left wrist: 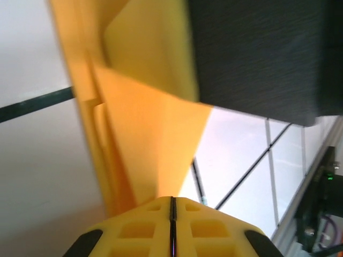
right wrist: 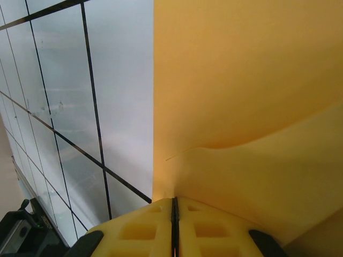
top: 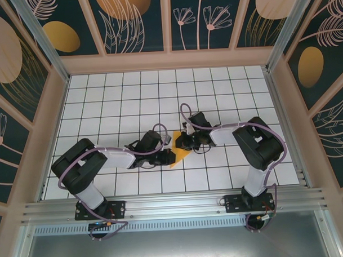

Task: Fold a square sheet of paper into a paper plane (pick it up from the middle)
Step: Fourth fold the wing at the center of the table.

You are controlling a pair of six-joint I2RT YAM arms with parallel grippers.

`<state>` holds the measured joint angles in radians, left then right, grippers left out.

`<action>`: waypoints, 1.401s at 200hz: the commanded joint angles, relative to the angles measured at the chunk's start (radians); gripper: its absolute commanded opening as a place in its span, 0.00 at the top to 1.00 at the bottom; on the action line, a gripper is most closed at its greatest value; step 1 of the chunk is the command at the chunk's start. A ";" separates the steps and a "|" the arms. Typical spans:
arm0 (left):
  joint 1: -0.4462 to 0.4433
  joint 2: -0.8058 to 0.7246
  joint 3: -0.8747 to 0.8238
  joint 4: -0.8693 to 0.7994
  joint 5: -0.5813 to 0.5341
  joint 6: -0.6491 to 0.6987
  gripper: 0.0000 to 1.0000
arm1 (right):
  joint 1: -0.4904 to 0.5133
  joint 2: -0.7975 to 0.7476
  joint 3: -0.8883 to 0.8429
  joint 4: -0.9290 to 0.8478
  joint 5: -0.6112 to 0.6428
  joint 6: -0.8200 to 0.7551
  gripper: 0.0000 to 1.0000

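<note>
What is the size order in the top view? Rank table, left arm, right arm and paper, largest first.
1. table
2. left arm and right arm: look alike, not ranked
3. paper, smallest

No text, label or number is readable

square sheet of paper (right wrist: 246, 80): thin orange-yellow paper, matt, smooth, creased | left gripper (left wrist: 172, 203), right gripper (right wrist: 174, 202): yellow moulded plastic, matt | arms (top: 113, 158): black matt and white smooth plastic shells | table (top: 131, 96): white gridded top, smooth, faint sheen | rail (top: 174, 206) along table's near edge: brushed bare metal
</note>
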<state>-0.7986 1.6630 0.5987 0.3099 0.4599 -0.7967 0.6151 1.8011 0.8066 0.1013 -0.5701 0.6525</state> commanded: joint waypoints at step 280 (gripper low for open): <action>-0.025 -0.158 -0.029 -0.417 0.025 0.142 0.94 | 0.008 0.048 0.023 -0.051 0.054 -0.019 0.87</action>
<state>-0.8082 1.5604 0.5602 0.0917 0.4786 -0.6827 0.6247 1.8103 0.8207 0.0902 -0.5758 0.6525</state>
